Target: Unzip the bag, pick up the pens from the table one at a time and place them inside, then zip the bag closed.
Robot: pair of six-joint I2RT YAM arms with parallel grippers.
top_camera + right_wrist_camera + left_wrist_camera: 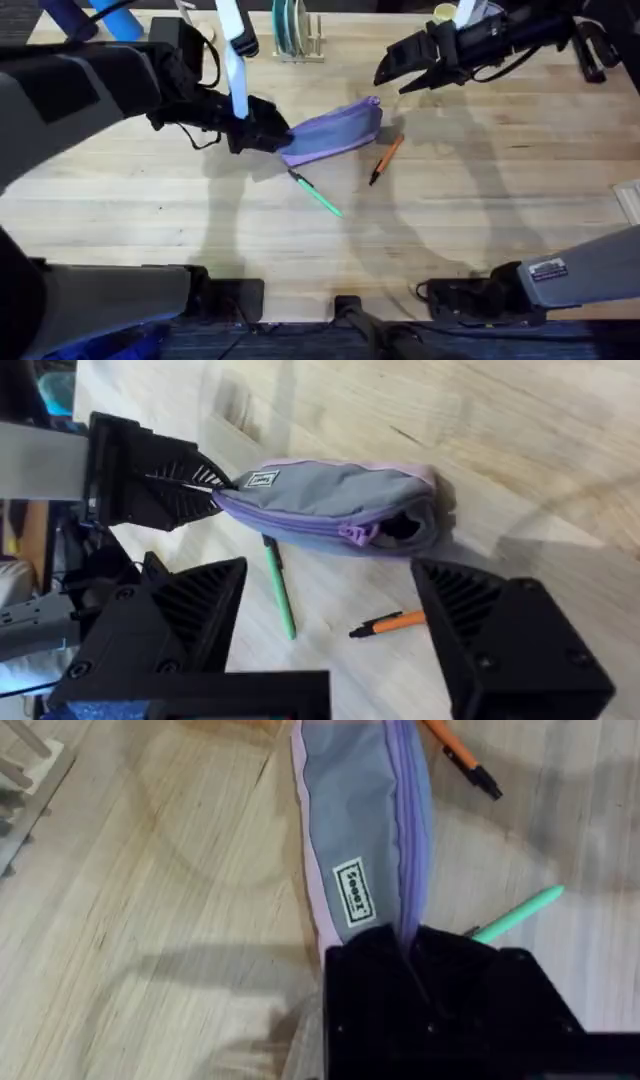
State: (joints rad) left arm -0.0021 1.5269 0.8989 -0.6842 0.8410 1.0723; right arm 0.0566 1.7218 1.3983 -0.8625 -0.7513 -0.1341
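Note:
The lavender and grey bag [335,132] lies on the table [500,200], its zipper running along its length. My left gripper [265,135] is shut on the bag's left end; the left wrist view shows the bag [360,850] pinched between its black fingers [380,955]. My right gripper [395,65] hovers open behind the bag's right end. In its wrist view the bag [330,500] shows a purple zipper pull [355,535] and a small dark gap beside it. The green pen [315,193] and the orange pen [386,158] lie in front of the bag.
A rack with plates [295,35] stands at the table's back edge. Blue objects [110,18] sit at the back left and a yellow cup [445,12] at the back right. Bare wood stretches in front of the pens.

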